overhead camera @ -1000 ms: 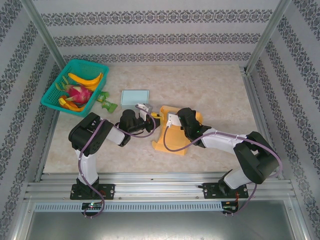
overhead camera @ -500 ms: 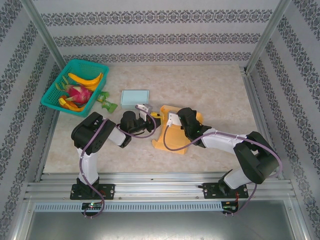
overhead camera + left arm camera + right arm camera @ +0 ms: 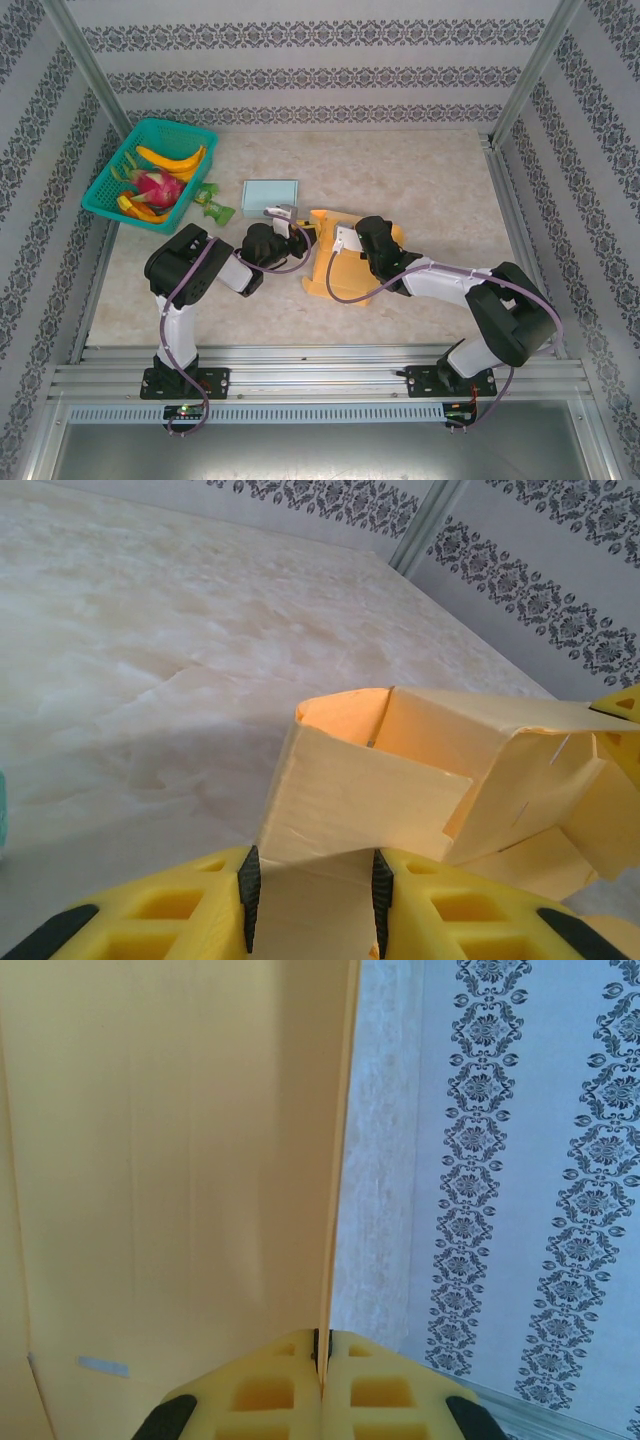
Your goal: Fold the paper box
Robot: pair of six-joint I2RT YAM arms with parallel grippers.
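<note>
While left pincer [image 3: 314,890] is part open and right pincer [image 3: 322,1345] pinches one paper box [image 3: 360,790], one basket [image 3: 175,124] sits apart.

Robot lab enclosure: aluminium frame [image 3: 320,375], patterned wall panels [image 3: 320,78], marbled tabletop [image 3: 400,170].

Black-and-white arms [image 3: 190,270], purple cables [image 3: 328,285], yellow fingers [image 3: 150,915]

Bright, even light pours down from above in the top view, shadows on the table [image 3: 420,180] short and soft, no glare, and in the left wrist view a pale grey shadow spreads lower left of the box [image 3: 370,790], focus sharp throughout.
</note>
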